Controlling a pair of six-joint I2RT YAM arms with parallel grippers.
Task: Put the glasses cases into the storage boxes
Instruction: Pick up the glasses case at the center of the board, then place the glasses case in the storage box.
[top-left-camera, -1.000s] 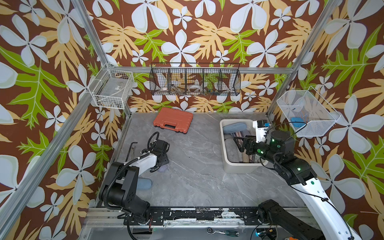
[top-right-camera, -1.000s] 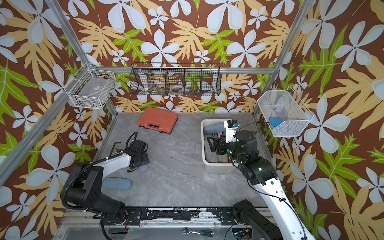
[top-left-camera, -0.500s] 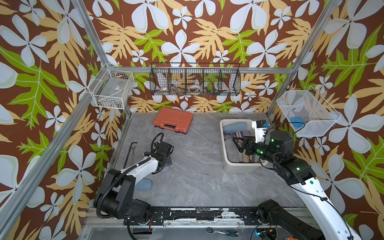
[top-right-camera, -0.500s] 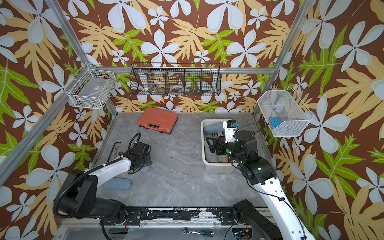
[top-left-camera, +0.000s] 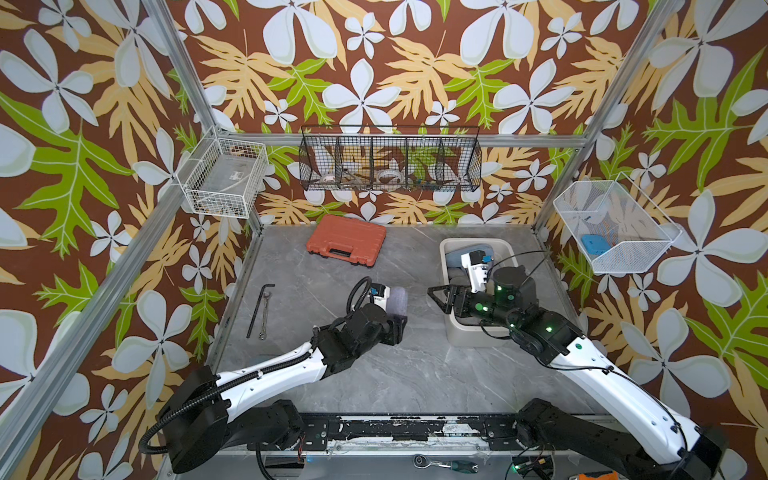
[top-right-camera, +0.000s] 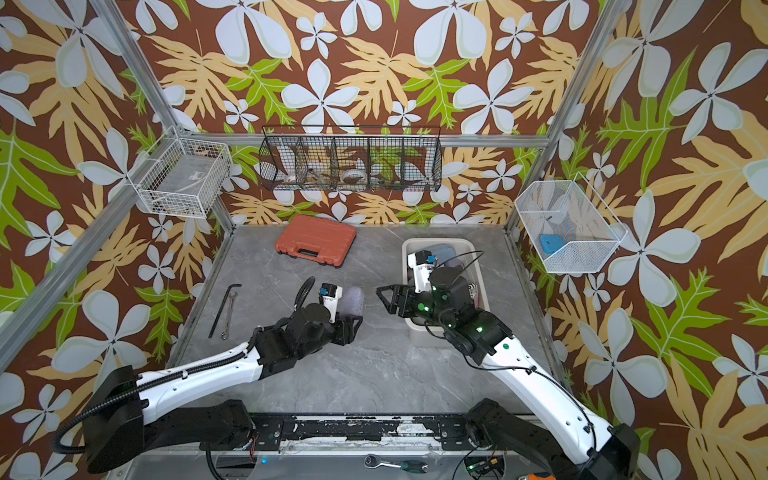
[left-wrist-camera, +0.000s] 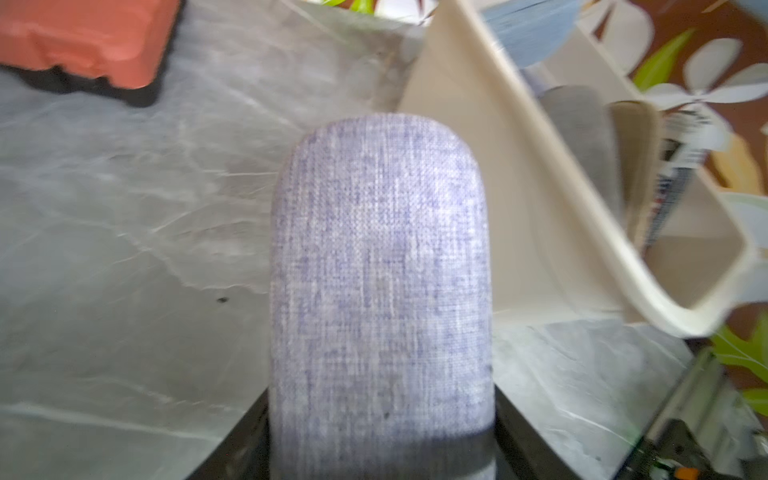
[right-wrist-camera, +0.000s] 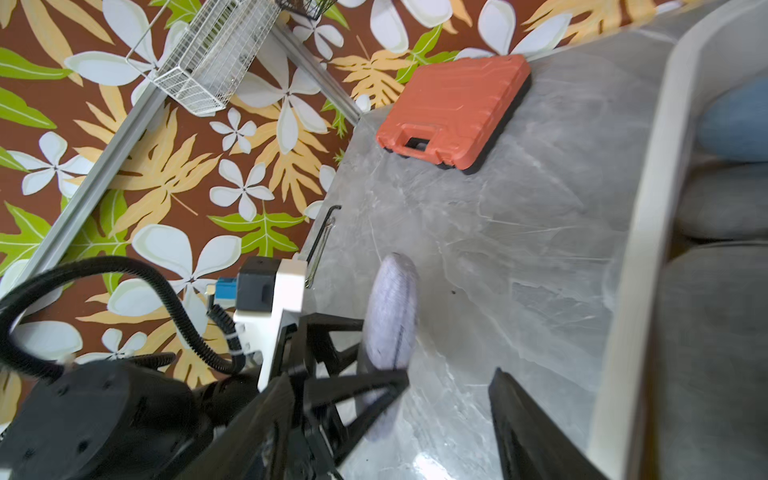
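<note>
Worktop (top-left-camera: 415, 374): grey marble look; clock read with 12 at the back wall.
Black wire basket (top-left-camera: 390, 160): on the back wall at 12, split into compartments; contents too small to tell.
Storage box (top-left-camera: 471, 338): cream tub at 3. It holds a blue case (right-wrist-camera: 735, 124) at its far end, a grey case (right-wrist-camera: 723, 203) next to that, and a print-covered case (left-wrist-camera: 673, 166) on edge.
Writing: lettering on the print-covered case is too blurred to read.
Toolcase (top-left-camera: 346, 239): orange, closed, lying flat at 11.
Left hand (top-left-camera: 397, 321): clamped on the near end of the lavender case (top-left-camera: 397, 298).
Right hand (top-left-camera: 440, 297): jaws wide with nothing between them, over the box's near-left corner, pointing to 9.
Lavender case, place: outside the box at the worktop's middle, with the box rim at its 3 and apart from it.
Hex key (top-left-camera: 259, 309): at 9, by the worktop's edge.
</note>
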